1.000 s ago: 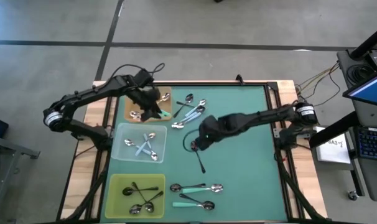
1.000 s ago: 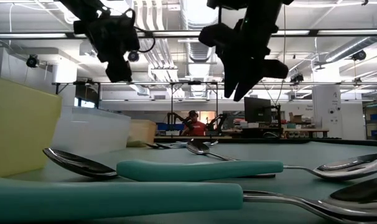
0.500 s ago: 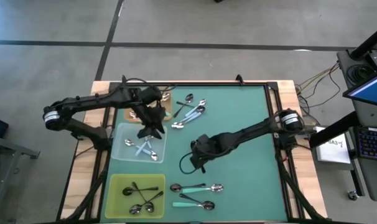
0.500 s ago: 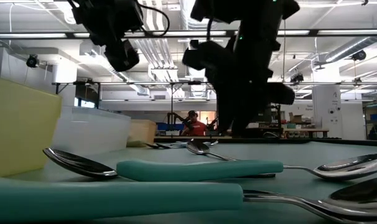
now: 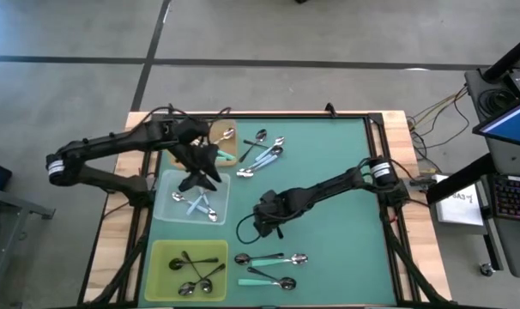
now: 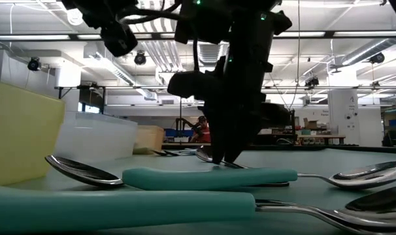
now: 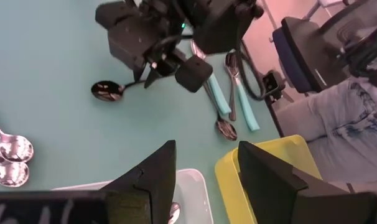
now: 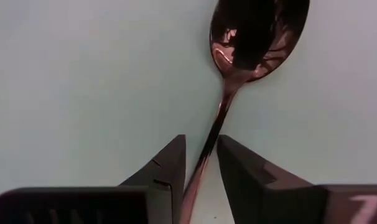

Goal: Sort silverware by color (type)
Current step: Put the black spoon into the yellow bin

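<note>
My right gripper [image 5: 262, 219] [image 8: 201, 140] is down at the green mat near its middle, closing on a dark-handled spoon [image 7: 117, 87] whose shiny bowl [image 8: 257, 37] lies ahead of the fingers. My left gripper [image 5: 202, 172] [image 7: 204, 146] hangs open and empty above the clear tray [image 5: 167, 215], which holds pale blue spoons [image 5: 200, 206]. Black spoons [image 5: 196, 270] lie in the yellow-green tray [image 5: 157, 253]. Two teal spoons [image 5: 273, 257] rest flat on the mat near its near edge. Several mixed spoons [image 5: 264, 150] lie by the far edge. My right gripper has the dark spoon's thin neck [image 8: 207, 146], just behind the bowl, between its two fingers [image 8: 170, 168], which stand close on either side. The fingers point nearly straight down, astride the spoon. The bowl rests on the mat; the handle shows between the fingers.
A brown tray [image 5: 226, 137] with a few spoons sits at the far left, a teal handle [image 5: 224, 158] at its edge. The right half of the mat [image 5: 337, 232] holds nothing. A person in jeans [image 7: 338, 124] sits beyond the near left corner.
My right gripper has moved toward the near left and dropped to the mat, over the dark spoon. My left gripper has swung from the brown tray toward the near edge and now hangs over the clear tray.
</note>
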`<state>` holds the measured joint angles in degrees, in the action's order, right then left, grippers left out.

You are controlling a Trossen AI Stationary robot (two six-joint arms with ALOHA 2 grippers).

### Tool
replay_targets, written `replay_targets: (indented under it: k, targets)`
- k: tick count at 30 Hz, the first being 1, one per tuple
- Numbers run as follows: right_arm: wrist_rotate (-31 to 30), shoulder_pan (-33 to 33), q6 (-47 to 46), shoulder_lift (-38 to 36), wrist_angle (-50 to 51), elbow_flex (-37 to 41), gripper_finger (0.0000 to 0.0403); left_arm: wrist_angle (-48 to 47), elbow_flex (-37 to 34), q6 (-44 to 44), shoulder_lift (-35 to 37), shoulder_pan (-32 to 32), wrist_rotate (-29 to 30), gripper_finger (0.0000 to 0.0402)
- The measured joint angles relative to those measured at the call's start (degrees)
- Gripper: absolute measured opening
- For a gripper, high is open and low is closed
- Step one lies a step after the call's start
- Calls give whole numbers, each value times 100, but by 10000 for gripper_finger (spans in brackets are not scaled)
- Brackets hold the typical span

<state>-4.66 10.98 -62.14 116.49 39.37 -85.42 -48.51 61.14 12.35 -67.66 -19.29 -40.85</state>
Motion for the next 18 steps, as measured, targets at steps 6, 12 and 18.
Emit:
replay_targets:
  k: [6, 12, 18]
  targets:
    - [8, -49, 179, 128, 128, -68, 57, 11, 0, -151, 510, -2, 126, 155]
    - [165, -236, 585, 78, 210, -58, 12, 598, 0, -410, 1146, -2, 88, 155]
    - [146, -501, 985, 8, 226, -155, 10, 999, 2, -438, 1701, -2, 470, 155]
